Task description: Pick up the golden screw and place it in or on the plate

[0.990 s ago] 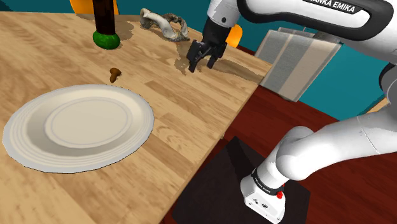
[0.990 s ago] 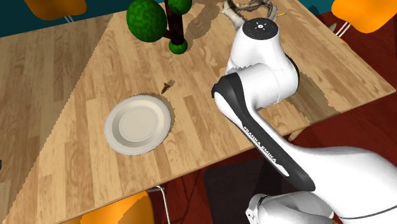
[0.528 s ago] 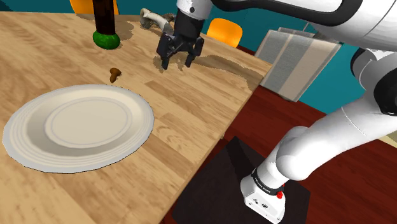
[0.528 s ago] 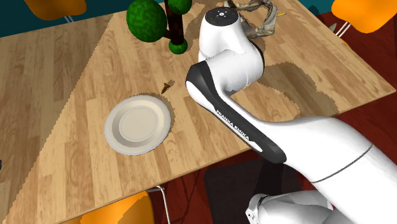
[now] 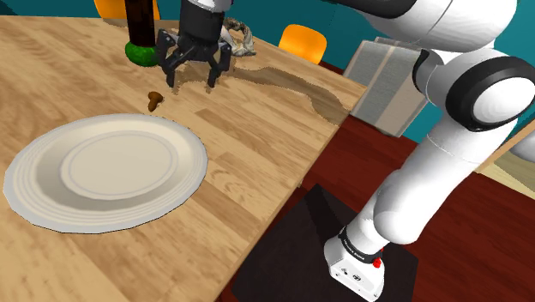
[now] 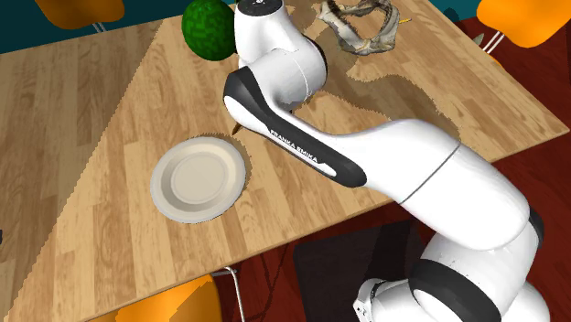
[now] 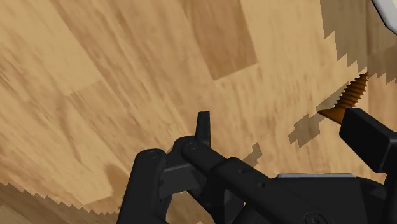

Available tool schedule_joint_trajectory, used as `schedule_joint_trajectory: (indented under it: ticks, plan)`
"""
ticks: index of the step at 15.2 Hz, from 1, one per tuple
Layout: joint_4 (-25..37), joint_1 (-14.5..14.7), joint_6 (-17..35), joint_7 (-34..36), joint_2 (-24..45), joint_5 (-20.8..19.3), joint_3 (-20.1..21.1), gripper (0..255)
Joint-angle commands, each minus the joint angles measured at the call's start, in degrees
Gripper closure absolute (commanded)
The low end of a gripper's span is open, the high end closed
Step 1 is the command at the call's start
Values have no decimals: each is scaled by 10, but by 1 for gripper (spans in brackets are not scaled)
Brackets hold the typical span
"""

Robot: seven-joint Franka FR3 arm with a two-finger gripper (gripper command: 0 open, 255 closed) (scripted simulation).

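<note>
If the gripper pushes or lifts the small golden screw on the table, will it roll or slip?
The screw looks small and rigid, so it is probably light. Its tapered, threaded shank and wider head suggest it would roll in a curve if pushed across the table. Being tiny beside the open gripper, it may twist or slip unless pinched squarely.

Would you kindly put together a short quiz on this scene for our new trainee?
1. True or false: the brown screw lies on the white plate.
2. The pincer is: A open, B shut on the screw, C shut on nothing.
3. What surface bears the screw?
Key: 1 false; 2 A; 3 the wooden table.
</note>
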Motion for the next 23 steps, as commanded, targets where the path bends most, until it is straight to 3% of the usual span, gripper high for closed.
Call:
schedule_joint_trajectory:
  ticks: [1, 4, 5, 12, 20, 21, 23]
  plan:
    - [63, 15, -14, 32, 54, -20, 10, 0]
    - [176, 50, -47, 76, 142, -55, 19, 0]
    - [187, 55, -50, 79, 150, -57, 18, 0]
    - [111, 47, 15, 78, 138, -51, 16, 0]
    - [112, 47, 15, 78, 138, -51, 16, 0]
    - [112, 47, 15, 78, 138, -51, 16, 255]
    - [112, 47, 15, 78, 138, -51, 16, 255]
